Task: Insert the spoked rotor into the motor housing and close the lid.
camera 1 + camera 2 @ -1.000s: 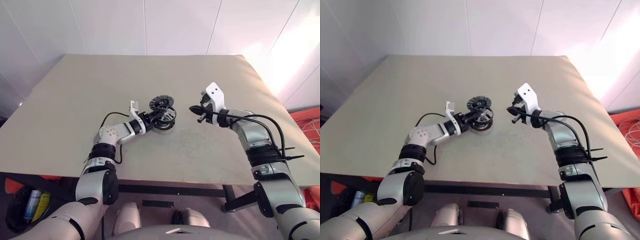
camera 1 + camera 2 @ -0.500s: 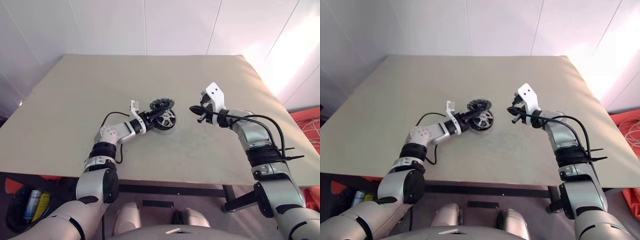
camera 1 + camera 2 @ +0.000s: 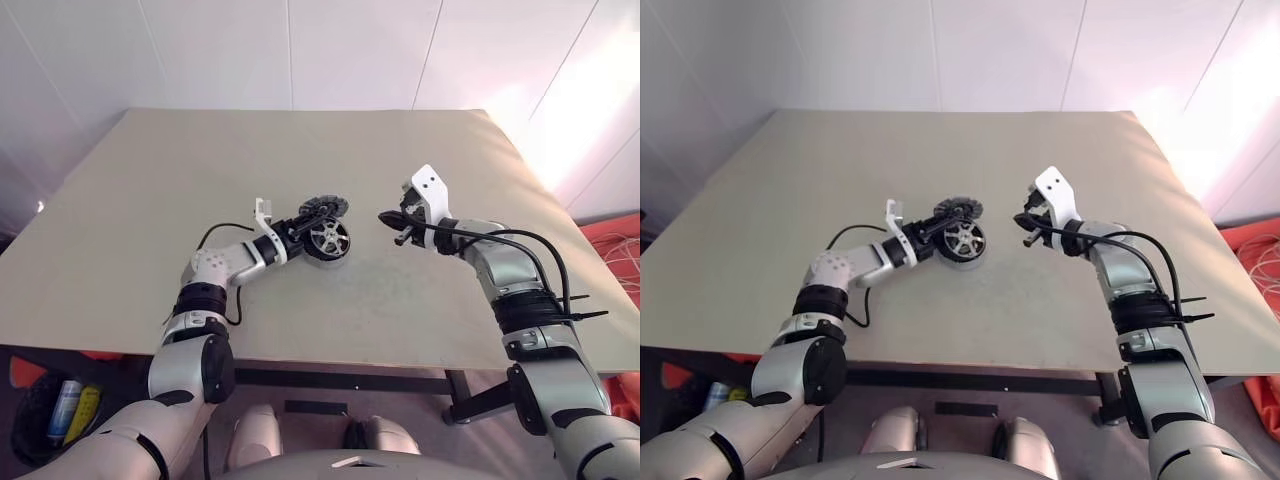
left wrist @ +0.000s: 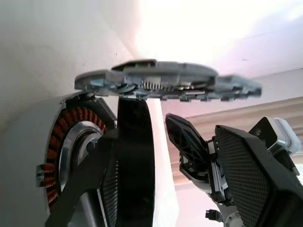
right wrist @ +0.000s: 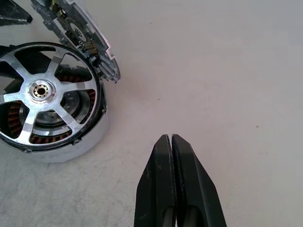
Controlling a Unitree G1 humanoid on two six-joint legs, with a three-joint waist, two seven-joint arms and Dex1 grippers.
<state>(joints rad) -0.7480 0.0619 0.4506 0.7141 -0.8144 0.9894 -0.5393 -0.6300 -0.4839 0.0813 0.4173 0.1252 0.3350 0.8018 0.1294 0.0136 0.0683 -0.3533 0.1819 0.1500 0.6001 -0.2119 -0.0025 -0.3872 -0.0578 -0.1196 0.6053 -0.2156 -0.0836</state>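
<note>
Left jaws gape beside the spoked rotor [image 5: 47, 97], seated in the motor housing [image 5: 90, 144].

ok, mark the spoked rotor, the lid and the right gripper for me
spoked rotor [image 5: 40, 91]: right wrist view, on its silver hub, seated in the housing.
lid [image 5: 80, 38]: right wrist view, on its tilted underside, leaning at the housing's edge.
right gripper [image 5: 171, 142]: right wrist view, at the shut fingertips.

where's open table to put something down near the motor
Bare table runs from the motor housing toward the near edge, and wide stretches lie past it toward the wall. It is crowded at the housing: the lid leans against its far side, the left claw sits close beside it, the shut right claw hovers nearby.
</note>
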